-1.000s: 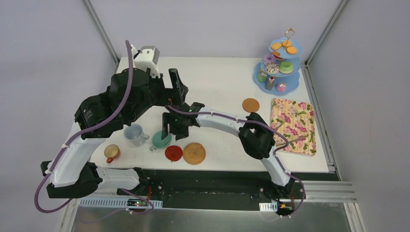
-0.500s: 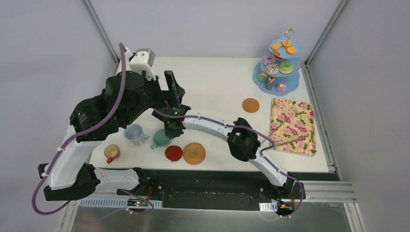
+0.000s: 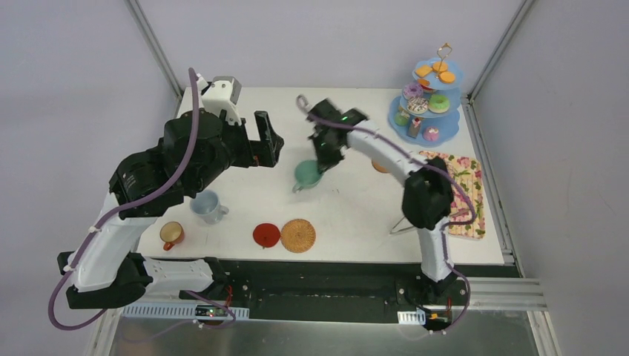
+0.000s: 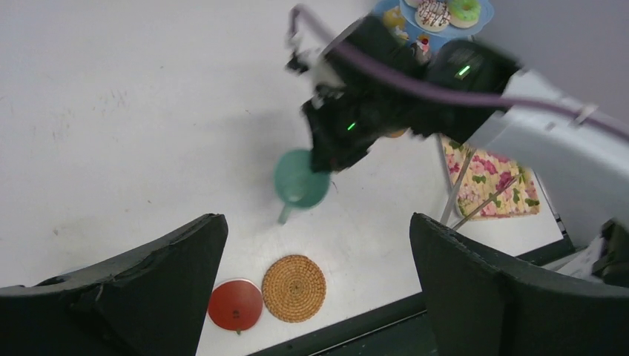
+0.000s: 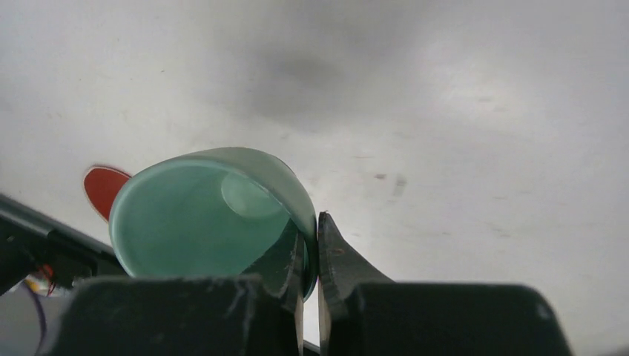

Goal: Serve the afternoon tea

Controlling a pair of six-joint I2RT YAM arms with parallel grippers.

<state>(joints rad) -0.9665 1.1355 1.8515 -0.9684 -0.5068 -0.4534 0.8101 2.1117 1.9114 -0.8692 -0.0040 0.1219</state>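
**Holding the mint green cup (image 3: 305, 173) over mid-table**

The right gripper (image 5: 311, 231) pinches the cup's wall, one finger inside the rim and one outside, nearly closed on it. The cup hangs tilted above the middle of the table (image 3: 348, 211). The left gripper (image 3: 265, 139) hovers to its left, jaws spread wide, holding nothing. The grey-blue cup (image 3: 205, 205) and orange cup (image 3: 171, 233) stand near the left edge. The red coaster (image 3: 266, 234) and woven coaster (image 3: 298, 235) lie side by side at the front. The light-blue stand (image 3: 395, 122) sits at the far right corner.

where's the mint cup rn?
Top view, mid-table: mint cup held aloft by its rim in the right gripper, beyond the red coaster and woven coaster.
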